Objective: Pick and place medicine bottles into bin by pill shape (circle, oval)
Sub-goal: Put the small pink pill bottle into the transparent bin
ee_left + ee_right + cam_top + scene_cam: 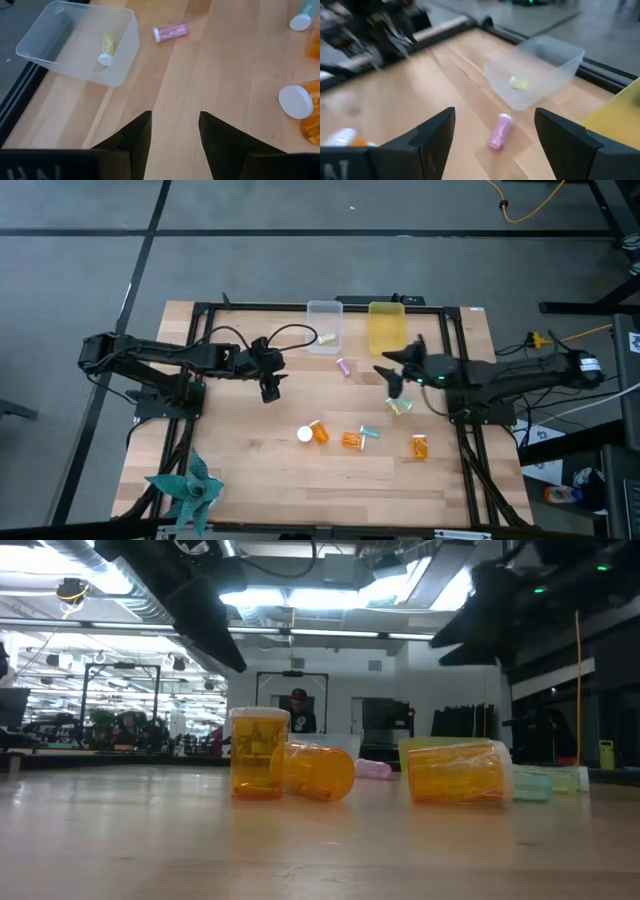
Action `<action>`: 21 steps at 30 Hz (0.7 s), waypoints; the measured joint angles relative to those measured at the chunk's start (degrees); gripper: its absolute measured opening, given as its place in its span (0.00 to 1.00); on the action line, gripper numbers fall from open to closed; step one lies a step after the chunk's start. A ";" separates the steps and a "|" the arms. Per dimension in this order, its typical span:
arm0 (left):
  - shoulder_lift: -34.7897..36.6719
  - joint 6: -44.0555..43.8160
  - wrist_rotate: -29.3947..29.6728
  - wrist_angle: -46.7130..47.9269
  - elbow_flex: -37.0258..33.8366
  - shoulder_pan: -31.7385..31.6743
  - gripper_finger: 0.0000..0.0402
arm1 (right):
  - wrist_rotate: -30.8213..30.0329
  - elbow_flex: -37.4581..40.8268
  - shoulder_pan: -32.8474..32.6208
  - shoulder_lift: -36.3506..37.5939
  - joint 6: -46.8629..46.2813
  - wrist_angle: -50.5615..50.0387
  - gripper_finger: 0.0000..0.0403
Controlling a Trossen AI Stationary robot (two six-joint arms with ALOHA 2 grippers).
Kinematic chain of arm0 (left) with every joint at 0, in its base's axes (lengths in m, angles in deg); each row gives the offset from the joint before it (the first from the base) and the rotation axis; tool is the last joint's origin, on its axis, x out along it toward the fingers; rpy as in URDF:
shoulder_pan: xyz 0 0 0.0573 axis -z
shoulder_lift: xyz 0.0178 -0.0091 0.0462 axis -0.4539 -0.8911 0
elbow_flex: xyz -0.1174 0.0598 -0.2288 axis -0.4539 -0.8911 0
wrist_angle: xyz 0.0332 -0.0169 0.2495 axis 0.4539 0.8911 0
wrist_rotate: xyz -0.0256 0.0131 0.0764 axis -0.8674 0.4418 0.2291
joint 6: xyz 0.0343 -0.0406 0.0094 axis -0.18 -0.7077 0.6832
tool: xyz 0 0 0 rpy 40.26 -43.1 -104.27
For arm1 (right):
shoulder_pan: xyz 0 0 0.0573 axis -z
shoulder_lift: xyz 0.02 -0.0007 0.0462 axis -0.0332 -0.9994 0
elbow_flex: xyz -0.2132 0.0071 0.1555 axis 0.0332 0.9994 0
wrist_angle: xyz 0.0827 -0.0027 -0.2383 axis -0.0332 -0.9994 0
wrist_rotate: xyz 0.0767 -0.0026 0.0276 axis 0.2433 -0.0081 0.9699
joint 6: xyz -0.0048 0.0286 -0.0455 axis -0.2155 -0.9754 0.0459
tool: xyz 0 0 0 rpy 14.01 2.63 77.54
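- My right gripper [495, 137] jaws wide, empty, above pink vial [499, 131] near clear bin [555, 62]; round vial may roll away.
- Left gripper [175, 132] jaws part-open, empty.

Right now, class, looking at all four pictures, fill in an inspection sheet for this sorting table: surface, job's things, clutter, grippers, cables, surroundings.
Surface: wooden table in a black frame.
Job's things: clear bin holding one yellow vial; yellow bin beside it; pink vial lying near the bins; four amber bottles and a teal vial loose mid-table.
Clutter: teal paper pinwheel at the front left corner.
Grippers: left gripper open, empty, above bare wood; right gripper open, empty, near the pink vial.
Cables: black cable looping from the left arm; yellow cable on the floor.
Surroundings: grey floor; a person in the room behind.
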 joint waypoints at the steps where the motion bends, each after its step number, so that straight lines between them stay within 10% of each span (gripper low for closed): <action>1: 0.00 0.02 0.00 -0.02 0.00 0.00 0.39 | -0.15 -1.65 0.46 -2.69 0.31 -0.81 0.68; 21: 0.00 0.04 0.00 -0.02 -0.02 0.00 0.39 | 9.09 -22.96 8.82 -42.73 -0.18 -5.29 0.68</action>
